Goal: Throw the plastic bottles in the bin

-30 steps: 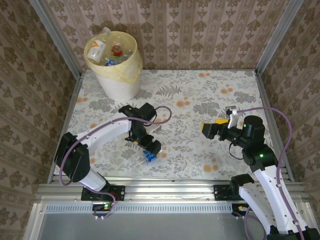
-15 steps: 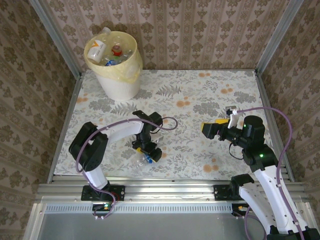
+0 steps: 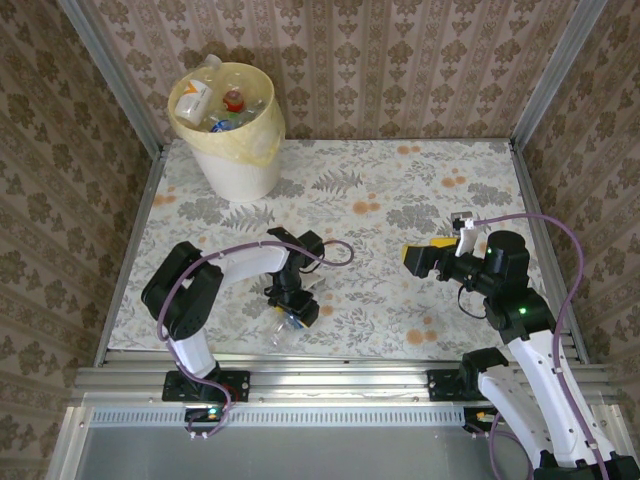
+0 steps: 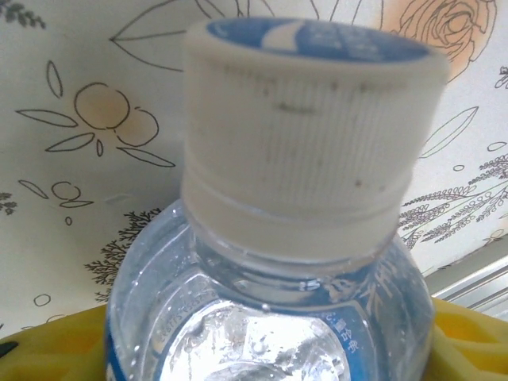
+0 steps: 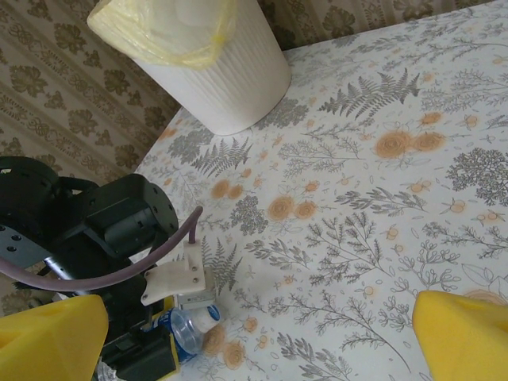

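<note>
**Bottle gripped, bin far off**

From above, the left pincer [image 3: 292, 302] sits over a bottle [image 3: 283, 328] by the tabletop's [image 3: 400, 190] near edge. The bin [image 3: 240, 165] stands in the far left corner.

Left wrist: yellow pads [image 4: 468, 341] clamp the bottle below its white cap [image 4: 305, 135]. Smooth plastic could slip out. The label [image 4: 373, 349] print is unreadable.

Right wrist: the right pincer [image 5: 254, 333] gapes, empty.

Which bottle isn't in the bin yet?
The clear white-capped bottle gripped by the left claw; the other bottles lie inside the bin.
</note>
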Controlling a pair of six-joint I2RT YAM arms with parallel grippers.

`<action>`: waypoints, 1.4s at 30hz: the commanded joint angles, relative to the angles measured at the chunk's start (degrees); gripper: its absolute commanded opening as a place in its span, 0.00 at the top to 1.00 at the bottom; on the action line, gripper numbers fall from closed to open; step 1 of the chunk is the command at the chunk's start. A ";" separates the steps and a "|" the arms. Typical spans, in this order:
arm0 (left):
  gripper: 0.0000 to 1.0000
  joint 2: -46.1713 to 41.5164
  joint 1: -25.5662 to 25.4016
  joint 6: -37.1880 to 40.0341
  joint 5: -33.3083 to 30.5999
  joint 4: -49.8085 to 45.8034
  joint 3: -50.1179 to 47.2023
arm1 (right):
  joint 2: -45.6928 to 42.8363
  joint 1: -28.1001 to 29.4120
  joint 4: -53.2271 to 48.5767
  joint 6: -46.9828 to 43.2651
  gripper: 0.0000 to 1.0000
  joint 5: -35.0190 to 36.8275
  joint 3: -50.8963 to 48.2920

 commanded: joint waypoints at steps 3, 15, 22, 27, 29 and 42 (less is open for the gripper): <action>0.39 -2.03 0.40 -0.57 -0.31 1.23 0.52 | 0.00 0.38 1.49 0.47 0.00 -0.29 1.05; 0.45 -13.71 3.28 -2.14 1.13 4.84 9.15 | -0.18 0.38 1.05 0.64 0.00 0.09 1.23; 0.51 -20.44 7.55 -3.24 2.67 11.58 13.95 | -0.44 0.36 0.70 0.41 0.00 0.03 1.31; 0.51 -25.88 11.49 -4.47 3.24 20.24 12.87 | -0.61 0.36 0.51 0.28 0.00 -0.16 1.26; 0.51 -27.81 12.63 -4.84 2.73 23.51 11.86 | -0.78 0.36 0.55 0.15 0.00 -0.26 1.09; 0.51 -33.12 19.93 -3.41 -1.62 38.09 12.41 | -2.94 0.38 4.11 -0.02 0.00 -3.67 0.13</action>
